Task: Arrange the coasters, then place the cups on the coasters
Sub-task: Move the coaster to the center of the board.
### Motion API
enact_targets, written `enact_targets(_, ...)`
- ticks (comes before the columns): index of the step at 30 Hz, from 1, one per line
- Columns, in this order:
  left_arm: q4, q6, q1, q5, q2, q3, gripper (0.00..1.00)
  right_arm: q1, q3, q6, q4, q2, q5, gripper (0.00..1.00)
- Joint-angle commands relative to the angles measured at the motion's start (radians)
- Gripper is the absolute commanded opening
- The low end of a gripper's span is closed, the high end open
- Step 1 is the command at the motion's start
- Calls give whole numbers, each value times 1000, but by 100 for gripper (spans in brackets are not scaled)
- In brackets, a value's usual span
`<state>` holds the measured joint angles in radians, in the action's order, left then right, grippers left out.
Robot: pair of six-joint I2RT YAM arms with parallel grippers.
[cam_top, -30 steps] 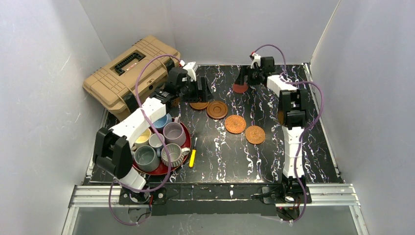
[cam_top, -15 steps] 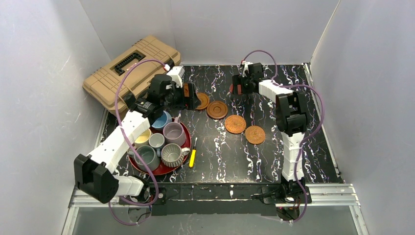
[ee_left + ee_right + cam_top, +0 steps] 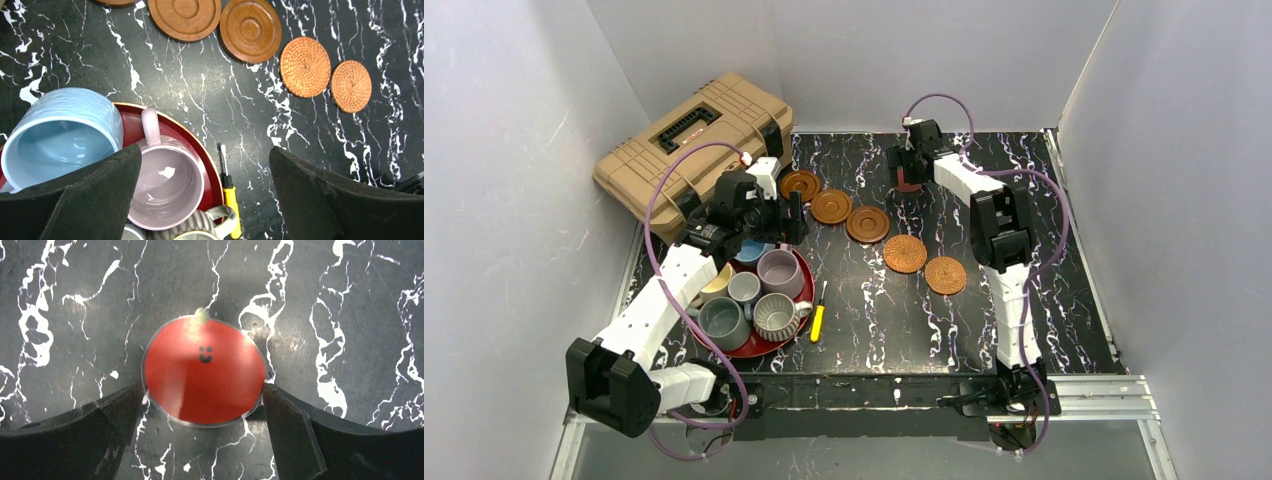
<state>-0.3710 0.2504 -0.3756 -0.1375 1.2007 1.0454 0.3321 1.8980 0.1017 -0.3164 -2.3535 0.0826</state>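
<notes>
Three dark brown coasters [image 3: 800, 184] [image 3: 831, 207] [image 3: 867, 224] and two woven coasters [image 3: 905, 254] [image 3: 945, 275] run in a diagonal line across the table. The flat red coaster [image 3: 204, 370] lies on the table at the back, between the fingers of my open right gripper [image 3: 202, 392] [image 3: 907, 168]. My left gripper [image 3: 204, 152] [image 3: 784, 215] hangs open and empty above the mauve cup [image 3: 167, 182] and the tray's rim. The light blue cup [image 3: 60, 135], ribbed cup [image 3: 776, 315], grey-green cup [image 3: 724, 322], cream-yellow cup [image 3: 716, 280] and small pale grey cup [image 3: 744, 288] stand beside it.
All the cups stand on a large red round tray [image 3: 754, 350] at the front left. A yellow screwdriver [image 3: 818, 322] lies just right of the tray. A tan toolbox [image 3: 694, 140] sits at the back left corner. White walls close in three sides.
The left gripper opened a little wider and drew back over the tray. The right gripper shifted slightly at the red coaster and opened wider.
</notes>
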Motion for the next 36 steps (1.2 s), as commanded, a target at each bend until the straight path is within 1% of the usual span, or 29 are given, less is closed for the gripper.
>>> enact_targets(1,-14,-31,6,7,-28,-11,98,8,127,24,-25,-53,57,98)
enact_targets(8,-11,-34,9,12,-39,-15,98,15,267,8,-71,-143,85,98)
enact_targets(14,-9,-33,10,-3,-28,-14,98,25,291,-46,-75,-168,46,98)
enact_targets(21,-9,-30,10,-13,-18,-12,98,40,326,-85,-135,-212,70,98)
enact_targets(25,-11,-30,11,-9,-18,-14,98,44,295,-98,-178,-203,98,98)
enact_targets(28,-10,-30,11,-8,-21,-14,98,44,215,-99,-185,-161,116,97)
enact_targets(30,-9,-28,12,-10,-21,-14,98,43,156,-127,-184,-132,115,95)
enact_targets(33,-10,-28,12,-11,-26,-16,98,31,85,-131,-187,-102,78,94)
enact_targets(36,-10,-28,12,-7,-34,-19,98,4,55,-113,-196,-91,47,93)
